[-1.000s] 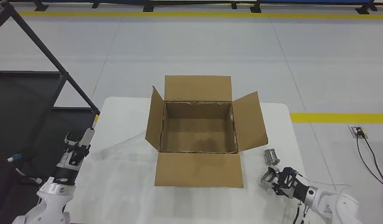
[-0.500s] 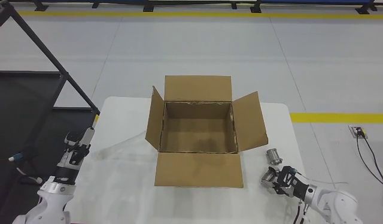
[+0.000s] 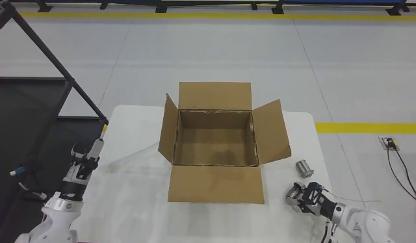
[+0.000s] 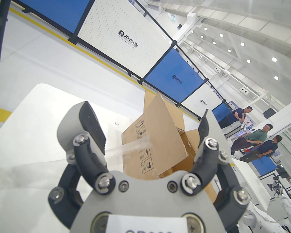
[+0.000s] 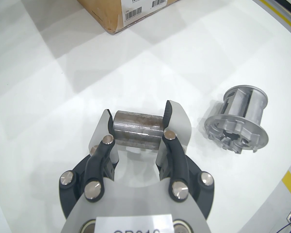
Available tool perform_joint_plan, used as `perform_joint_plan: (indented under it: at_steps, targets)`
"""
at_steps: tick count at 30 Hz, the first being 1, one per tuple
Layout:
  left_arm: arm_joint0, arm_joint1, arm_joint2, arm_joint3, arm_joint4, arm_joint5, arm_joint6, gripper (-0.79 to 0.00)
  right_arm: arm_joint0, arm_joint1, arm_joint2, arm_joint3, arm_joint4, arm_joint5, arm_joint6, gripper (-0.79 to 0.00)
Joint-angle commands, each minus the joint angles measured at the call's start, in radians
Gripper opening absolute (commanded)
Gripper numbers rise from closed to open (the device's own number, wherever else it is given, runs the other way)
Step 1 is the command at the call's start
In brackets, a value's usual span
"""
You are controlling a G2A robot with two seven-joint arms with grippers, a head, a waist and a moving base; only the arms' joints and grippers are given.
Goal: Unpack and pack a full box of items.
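right wrist view shows metal cylinder [image 5: 136, 127] clamped crosswise in right gripper [image 5: 138, 109].

Left tool [image 4: 145, 112], right tool [image 5: 138, 112]: grey plates [image 5: 135, 200] w/ silver screws [image 5: 180, 188]; black links [image 5: 97, 156]; white fingers [image 5: 180, 122], black pads [image 4: 92, 124].

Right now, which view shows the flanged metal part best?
Right wrist view: the flanged metal part lies close, on its side, ribs and flange clear. Top view shows it tiny, right of the cardboard box. Left wrist view faces the box's flap.
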Motion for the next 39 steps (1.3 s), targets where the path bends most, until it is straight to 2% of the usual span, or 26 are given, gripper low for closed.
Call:
perform_joint_plan:
  at_steps: [1,3,7,9,14,15,16,20,32,34,36,39]
  targets:
    - [0.003,0.000,0.000,-0.002,0.000,-0.001,0.002,0.000,-0.005,0.001,-0.007,-0.006,0.004,0.008,0.000,-0.480]
    - [0.005,0.000,0.000,-0.003,-0.001,-0.001,0.003,0.000,-0.007,0.003,-0.008,-0.007,0.010,0.015,0.003,-0.443]
    - [0.008,0.000,-0.001,-0.004,0.001,-0.004,0.002,0.000,-0.009,0.008,-0.009,-0.008,0.020,0.016,0.004,-0.425]
    - [0.009,0.000,-0.001,-0.004,-0.001,-0.006,0.003,0.000,-0.012,0.010,-0.011,-0.010,0.025,0.018,0.004,-0.345]
    - [0.011,0.001,-0.001,-0.004,-0.002,-0.007,0.004,0.000,-0.023,0.015,-0.015,-0.022,0.037,0.027,0.005,-0.292]
    - [0.011,0.001,-0.001,-0.004,-0.002,-0.007,0.004,0.000,-0.025,0.016,-0.015,-0.024,0.040,0.028,0.005,-0.268]
    - [0.011,0.001,-0.001,-0.004,-0.002,-0.007,0.004,0.000,-0.026,0.017,-0.015,-0.026,0.042,0.028,0.006,-0.209]
    - [0.012,0.001,-0.001,-0.004,0.000,-0.010,0.007,0.000,-0.037,0.022,-0.013,-0.035,0.052,0.032,-0.001,-0.142]
    - [0.017,0.001,0.005,-0.007,0.002,-0.007,0.012,0.000,-0.052,0.037,-0.010,-0.050,0.067,0.042,-0.018,-0.117]
    - [0.016,0.001,0.006,-0.008,0.002,-0.008,0.011,0.000,-0.062,0.040,-0.003,-0.058,0.074,0.049,-0.028,-0.095]
    - [0.015,0.001,0.007,-0.008,0.002,-0.007,0.010,0.000,-0.074,0.045,0.008,-0.067,0.081,0.050,-0.042,-0.040]
    - [0.014,0.001,0.008,-0.008,0.002,-0.008,0.011,0.000,-0.095,0.052,0.023,-0.082,0.081,0.047,-0.069,-0.037]
